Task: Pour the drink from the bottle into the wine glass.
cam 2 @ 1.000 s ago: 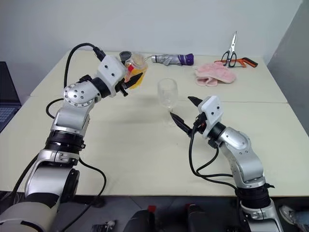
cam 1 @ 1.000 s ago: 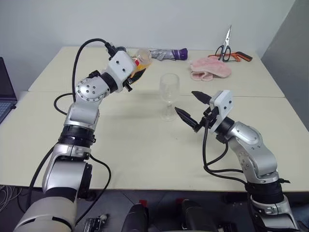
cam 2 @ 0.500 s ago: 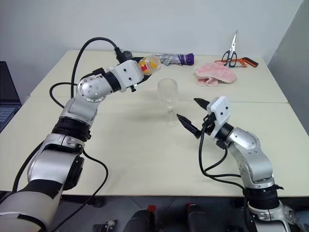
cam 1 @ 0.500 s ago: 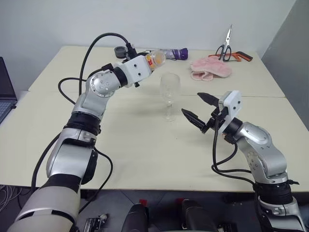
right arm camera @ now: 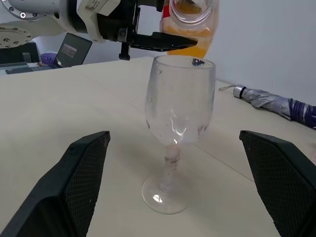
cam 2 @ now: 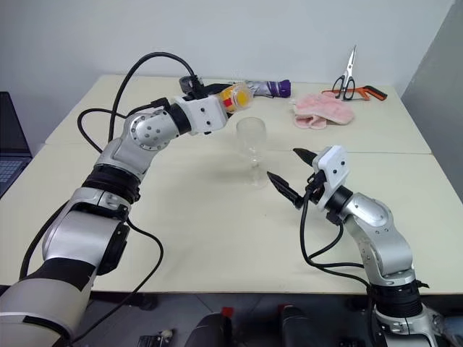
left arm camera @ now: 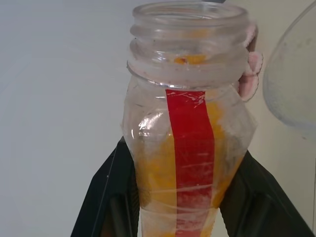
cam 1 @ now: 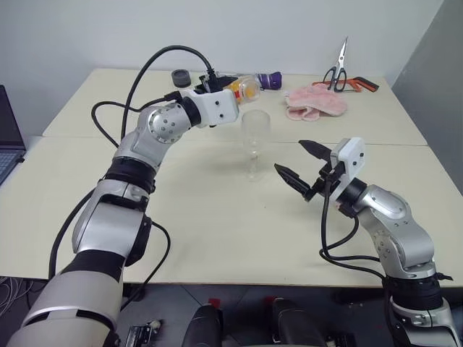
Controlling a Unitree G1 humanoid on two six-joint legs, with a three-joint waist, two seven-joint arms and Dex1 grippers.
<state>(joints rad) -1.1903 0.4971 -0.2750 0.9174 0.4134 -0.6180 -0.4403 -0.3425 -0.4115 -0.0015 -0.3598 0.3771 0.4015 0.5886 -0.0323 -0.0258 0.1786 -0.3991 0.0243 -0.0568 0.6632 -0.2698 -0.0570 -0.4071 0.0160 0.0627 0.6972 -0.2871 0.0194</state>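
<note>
From the head views we see our left pincer (cam 1: 233, 88) clamped on the bottle (cam 1: 247, 88), tipped nearly level at about eleven o'clock above the wine glass (cam 1: 255, 143) on the worktop (cam 1: 217, 210). Our right pincer (cam 1: 304, 168), fingers wide apart, waits near the glass at four o'clock.

The left wrist view shows the drink (left arm camera: 158, 173) inside the uncapped bottle; its thin plastic looks light and squeezable, best held mid-body.

The right wrist view shows the glass upright: fragile and top-heavy, we judge.

Bright even light, soft shadows, perhaps slight blur
</note>
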